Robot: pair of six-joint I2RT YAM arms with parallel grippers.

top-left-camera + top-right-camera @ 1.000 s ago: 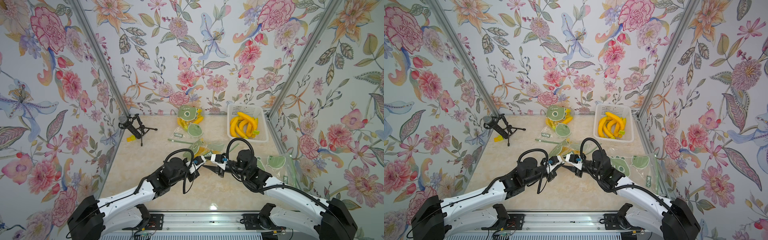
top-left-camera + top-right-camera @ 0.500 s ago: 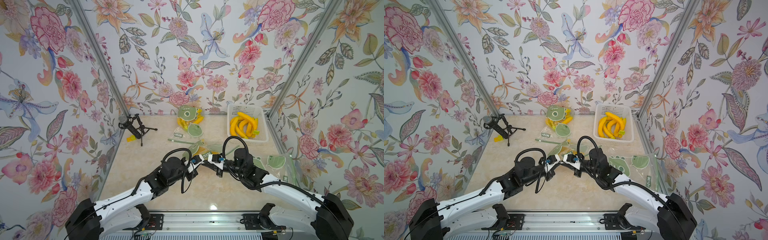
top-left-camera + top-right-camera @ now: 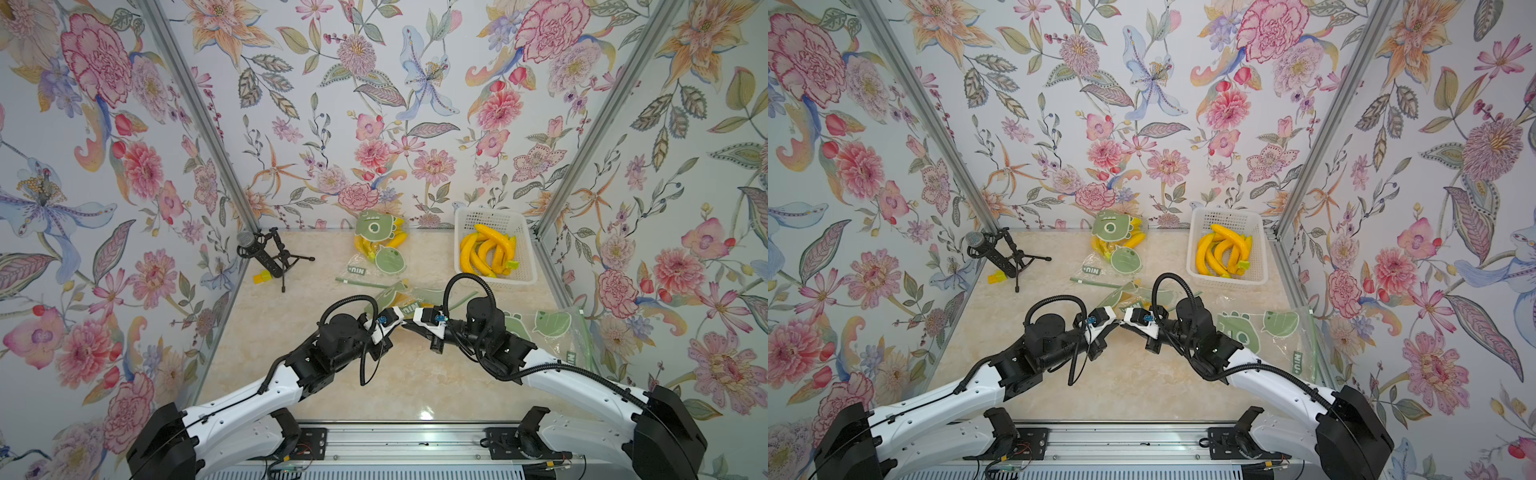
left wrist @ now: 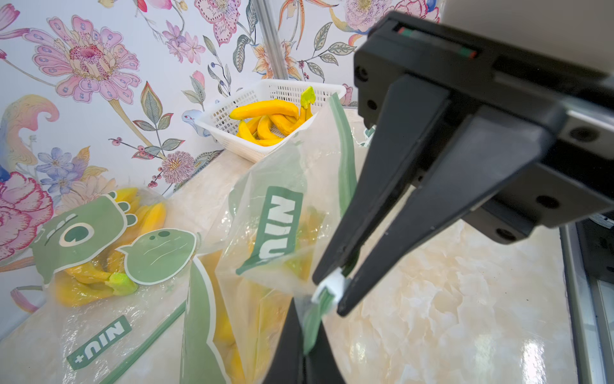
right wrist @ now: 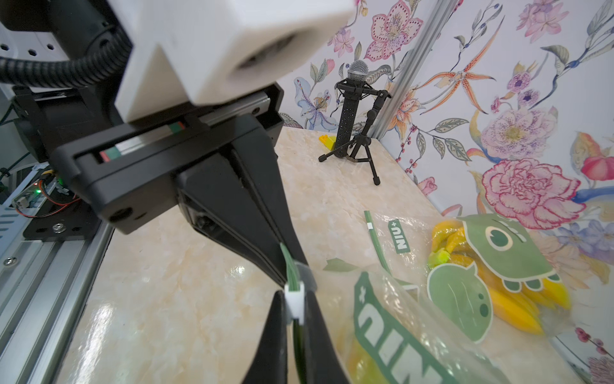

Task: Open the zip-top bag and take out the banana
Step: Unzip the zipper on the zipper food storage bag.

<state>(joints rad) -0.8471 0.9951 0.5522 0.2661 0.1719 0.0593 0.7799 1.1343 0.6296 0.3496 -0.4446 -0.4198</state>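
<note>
While pinching white slider (image 4: pixel 333 284) in right gripper (image 5: pixel 295 299) and zip strip (image 4: pixel 345 159) in left gripper (image 5: pixel 295 276) near white basket (image 3: pixel 490 217), seems poised to unzip: pull slider along.

Black microphone (image 3: pixel 257 252) on small tripod (image 3: pixel 287 259) in back corner, yellow block (image 3: pixel 262 277) just beside it; white basket (image 3: pixel 487 214) near floral wall (image 3: pixel 374 104)

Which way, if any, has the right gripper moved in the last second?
Yes. Against the white basket, the right gripper has shifted slightly toward the left gripper, and its jaws have closed on the bag's green zip strip.
</note>
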